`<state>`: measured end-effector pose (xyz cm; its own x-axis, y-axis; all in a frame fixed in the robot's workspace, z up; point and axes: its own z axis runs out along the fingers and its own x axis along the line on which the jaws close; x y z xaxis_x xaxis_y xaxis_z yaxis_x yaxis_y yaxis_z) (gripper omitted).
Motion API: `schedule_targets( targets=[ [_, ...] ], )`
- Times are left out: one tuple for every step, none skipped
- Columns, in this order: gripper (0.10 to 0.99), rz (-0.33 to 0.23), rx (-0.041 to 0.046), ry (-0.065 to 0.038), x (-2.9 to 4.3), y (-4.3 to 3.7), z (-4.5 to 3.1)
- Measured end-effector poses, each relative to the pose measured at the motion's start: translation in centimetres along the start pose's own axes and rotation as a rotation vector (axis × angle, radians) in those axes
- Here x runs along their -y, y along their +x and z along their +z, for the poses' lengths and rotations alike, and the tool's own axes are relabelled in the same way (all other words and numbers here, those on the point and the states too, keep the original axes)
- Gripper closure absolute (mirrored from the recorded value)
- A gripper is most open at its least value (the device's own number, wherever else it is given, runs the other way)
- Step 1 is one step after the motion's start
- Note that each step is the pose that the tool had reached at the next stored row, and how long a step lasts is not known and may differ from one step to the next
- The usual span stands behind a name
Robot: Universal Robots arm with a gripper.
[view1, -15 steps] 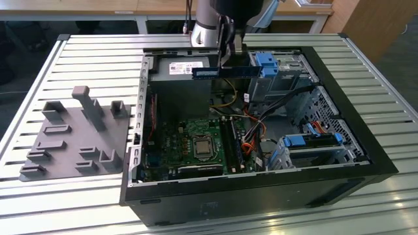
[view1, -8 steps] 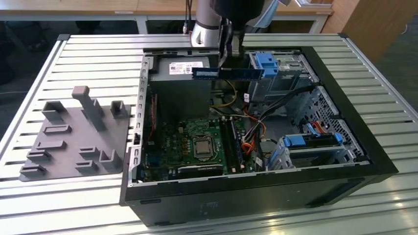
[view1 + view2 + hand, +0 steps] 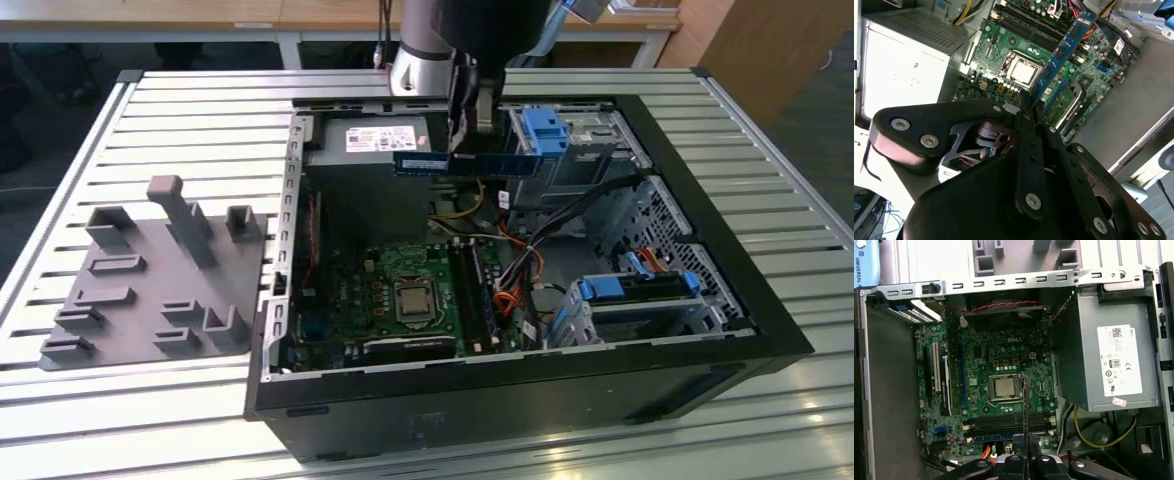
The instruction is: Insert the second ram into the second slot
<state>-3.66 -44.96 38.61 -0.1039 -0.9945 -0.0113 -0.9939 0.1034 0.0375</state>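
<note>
hazards, nearest first. the gripper [image 3: 1030,104] pinches the second ram [image 3: 1064,50] near mid-length across its thin faces, so a knock on either free end could twist it in the grip. in the first wrist view the second ram [image 3: 1025,405] appears edge-on, a thin line running crosswise to the memory slots [image 3: 1009,426] on the motherboard [image 3: 979,365]. judged from this, meeting the slots on the present heading would lay its edge across the slot walls, and pressure there could damage the contacts or a latch. the slots lie close together, so a small sideways offset risks the wrong one. orange cables [image 3: 511,297] lie just beside the slots and could snag. farther up the case, the power supply [image 3: 380,140] and the blue drive bracket [image 3: 545,130] stand near the second ram's ends; how much room they leave cannot be told.

claw. the gripper [image 3: 470,145] hangs above the open case [image 3: 534,390], fingers drawn together and clamped on the second ram [image 3: 424,162], with only its thickness between them. the second ram is level, well above the motherboard, over the power-supply end. beyond the case, a grey holder [image 3: 147,290] rests on the slatted table [image 3: 200,120].
</note>
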Motion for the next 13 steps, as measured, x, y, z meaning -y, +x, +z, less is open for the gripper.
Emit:
schedule_targets(
  targets=[
    [0.949,0.012,0.0001,0.0,0.0,0.0,0.04],
    [0.949,0.031,0.0008,0.0,0.0,0.01,0.1],
    [0.949,0.049,0.0015,0.001,0.01,0.01,0.17],
    [0.949,0.067,0.002,0.001,0.02,0.01,0.23],
    [0.949,0.086,0.0028,0.001,0.02,0.01,0.3],
    [0.949,0.103,0.0034,0.001,0.02,0.01,0.37],
    [0.949,0.121,0.004,0.001,0.02,0.01,0.44],
    [0.949,0.139,0.0046,0.002,0.03,0.01,0.5],
    [0.949,0.157,0.0054,0.002,0.03,0.01,0.57],
    [0.949,0.175,0.006,0.002,0.03,0.01,0.63],
    [0.949,0.194,0.0067,0.002,0.03,0.01,0.67],
    [0.949,0.212,0.0071,0.002,0.03,0.01,0.7],
    [0.949,0.23,0.0077,0.003,0.03,0.02,0.71]
  ],
)
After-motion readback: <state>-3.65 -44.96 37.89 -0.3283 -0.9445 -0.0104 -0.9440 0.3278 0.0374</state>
